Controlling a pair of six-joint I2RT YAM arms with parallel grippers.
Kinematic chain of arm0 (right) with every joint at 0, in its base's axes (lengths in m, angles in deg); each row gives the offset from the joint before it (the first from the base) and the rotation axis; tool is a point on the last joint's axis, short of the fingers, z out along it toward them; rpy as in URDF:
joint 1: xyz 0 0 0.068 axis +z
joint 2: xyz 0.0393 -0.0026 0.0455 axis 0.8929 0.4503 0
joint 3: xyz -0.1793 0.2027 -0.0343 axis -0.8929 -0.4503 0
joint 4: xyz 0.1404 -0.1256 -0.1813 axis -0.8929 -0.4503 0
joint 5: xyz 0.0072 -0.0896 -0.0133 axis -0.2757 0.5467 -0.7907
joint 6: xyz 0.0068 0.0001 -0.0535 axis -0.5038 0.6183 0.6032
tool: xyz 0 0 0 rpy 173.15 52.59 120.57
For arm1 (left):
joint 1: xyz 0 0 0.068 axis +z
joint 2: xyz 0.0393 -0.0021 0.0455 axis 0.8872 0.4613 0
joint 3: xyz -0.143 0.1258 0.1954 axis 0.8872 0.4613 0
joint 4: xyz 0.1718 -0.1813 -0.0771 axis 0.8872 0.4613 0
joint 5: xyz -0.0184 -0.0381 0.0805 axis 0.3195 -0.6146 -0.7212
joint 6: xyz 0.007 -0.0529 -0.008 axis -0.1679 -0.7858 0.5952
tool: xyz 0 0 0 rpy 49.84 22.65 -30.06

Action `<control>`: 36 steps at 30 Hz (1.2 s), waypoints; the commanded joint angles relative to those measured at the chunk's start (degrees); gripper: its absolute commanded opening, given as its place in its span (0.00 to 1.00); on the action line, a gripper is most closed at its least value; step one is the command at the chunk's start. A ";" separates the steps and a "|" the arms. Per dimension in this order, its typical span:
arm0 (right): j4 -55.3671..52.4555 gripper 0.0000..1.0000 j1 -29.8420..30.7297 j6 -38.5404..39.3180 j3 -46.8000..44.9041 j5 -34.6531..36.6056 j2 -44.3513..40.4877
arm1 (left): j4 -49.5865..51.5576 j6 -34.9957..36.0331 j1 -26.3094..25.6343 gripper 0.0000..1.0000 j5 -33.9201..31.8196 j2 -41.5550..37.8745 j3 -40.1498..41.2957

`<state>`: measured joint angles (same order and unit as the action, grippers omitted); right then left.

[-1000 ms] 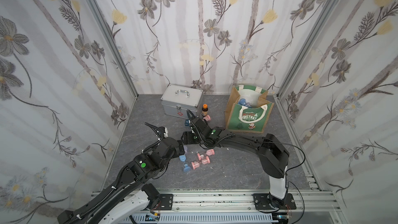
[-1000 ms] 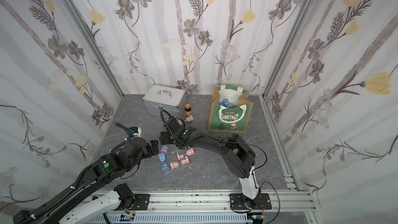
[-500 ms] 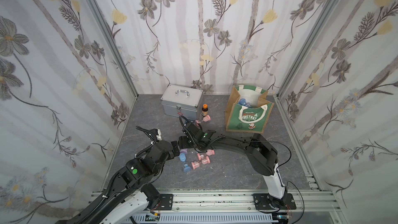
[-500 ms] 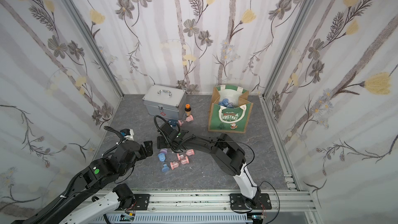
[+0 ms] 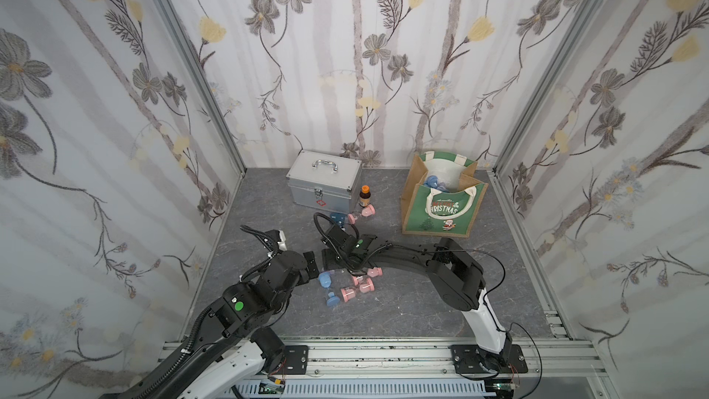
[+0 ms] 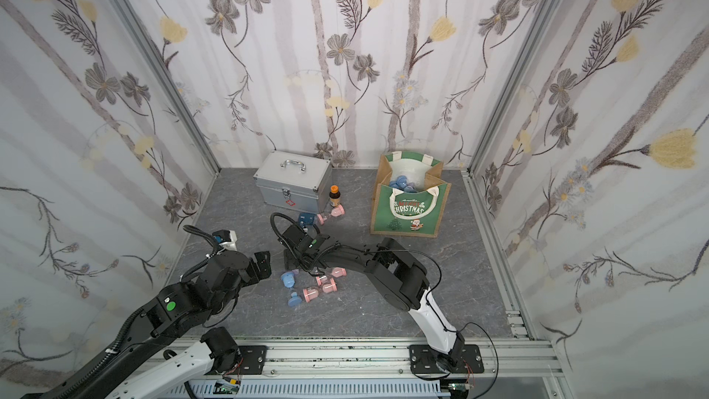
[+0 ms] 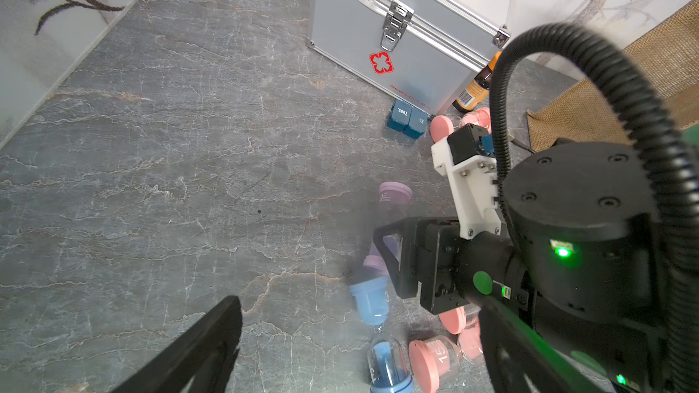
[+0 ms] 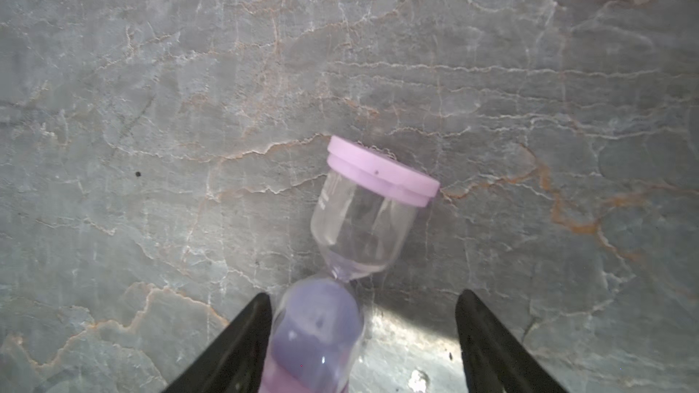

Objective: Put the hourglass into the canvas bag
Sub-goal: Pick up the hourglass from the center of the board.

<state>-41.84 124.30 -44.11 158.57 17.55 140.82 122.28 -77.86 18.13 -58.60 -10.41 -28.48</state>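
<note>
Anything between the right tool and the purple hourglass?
Nothing visible. The purple-capped clear plastic hourglass lies on the grey floor inside the right tool's open jaws; one black finger sits beside its sand-filled bulb, the other stands apart across bare floor.

The canvas bag (image 5: 441,216) is showing a green front with white lettering and tan jute sides; the hourglass (image 8: 372,198) is wearing a lilac cap over clear glass and purple sand; the floor (image 8: 189,69) is showing grey stone veined white and rust; the metal case (image 7: 351,20) is gleaming silver with a red emblem; the walls (image 5: 345,71) are carrying grey and yellow flowers on white.
</note>
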 commanded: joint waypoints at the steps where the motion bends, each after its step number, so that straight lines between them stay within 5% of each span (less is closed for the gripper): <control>1: -2.36 0.71 -0.03 1.89 -1.27 4.59 -1.34 | -1.33 -0.76 0.10 1.00 -0.39 0.33 0.30; 36: -4.11 0.39 -2.25 9.56 -1.88 3.99 -2.32 | -4.27 -0.68 0.38 1.00 0.76 1.77 0.44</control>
<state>-46.56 122.22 -35.12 156.71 21.73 140.12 119.65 -77.88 18.50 -57.62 -8.70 -28.08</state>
